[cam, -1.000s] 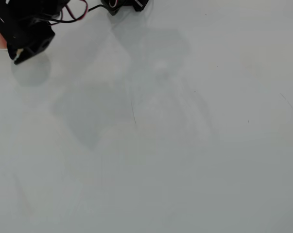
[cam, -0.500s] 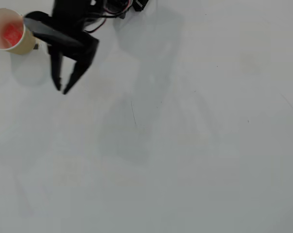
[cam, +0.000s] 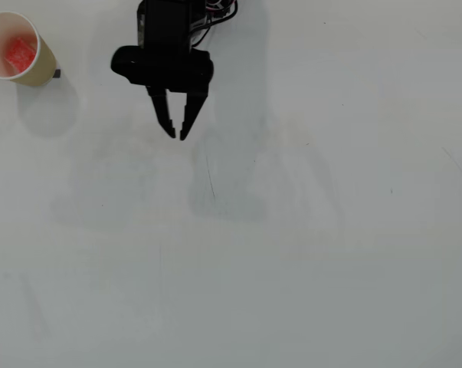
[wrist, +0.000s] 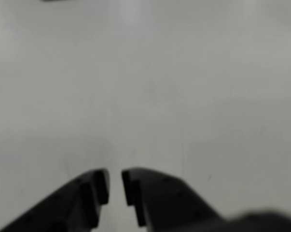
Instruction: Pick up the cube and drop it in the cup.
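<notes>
at the far left corner of the overhead view stands the cream-beige paper cup with a round white rim, upright, and the small red-pink speckled cube already lies inside it on the pale bottom, so the drop looks done. judged from its look, the cube is light and fairly stiff, with a rough surface that should not slip; if it had to be taken again, two opposite flat sides would be the place to hold, though the cup wall now stands around it. the cup itself looks thin, light and easy to tip or crush, and it sits right by the left and far edges of that view, with a tiny dark speck just beside its right flank on the white table.

to the right of the cup and well apart from it hangs the black two-finger gripper, fingertips pointing toward the near side. its jaws are nearly together with only a thin slit between them and nothing held; the wrist view shows the same narrow gap at the black gripper over bare table.

further right and nearer, the table is open, marked only by faint scratches and soft shadows, so there is ample room to move there
</notes>
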{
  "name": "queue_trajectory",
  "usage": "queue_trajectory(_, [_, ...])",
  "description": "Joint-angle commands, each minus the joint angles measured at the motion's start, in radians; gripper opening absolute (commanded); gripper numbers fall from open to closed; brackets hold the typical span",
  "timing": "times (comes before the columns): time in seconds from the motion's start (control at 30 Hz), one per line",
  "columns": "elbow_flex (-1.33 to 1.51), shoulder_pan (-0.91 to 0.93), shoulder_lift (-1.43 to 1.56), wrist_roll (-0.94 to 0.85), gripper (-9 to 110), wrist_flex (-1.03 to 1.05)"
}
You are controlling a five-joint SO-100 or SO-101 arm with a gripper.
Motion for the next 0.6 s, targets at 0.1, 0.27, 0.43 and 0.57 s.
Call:
queue_trajectory(0.1, [0.069,-0.072,0.072,-0.017,0,0.031])
queue_trajectory(0.27, [0.152,-0.101,0.106,-0.017,0,0.063])
queue_trajectory(0.43, [0.215,-0.127,0.137,-0.017,0,0.135])
queue_trajectory(0.57, [0.245,-0.149,0.152,-0.017,0,0.192])
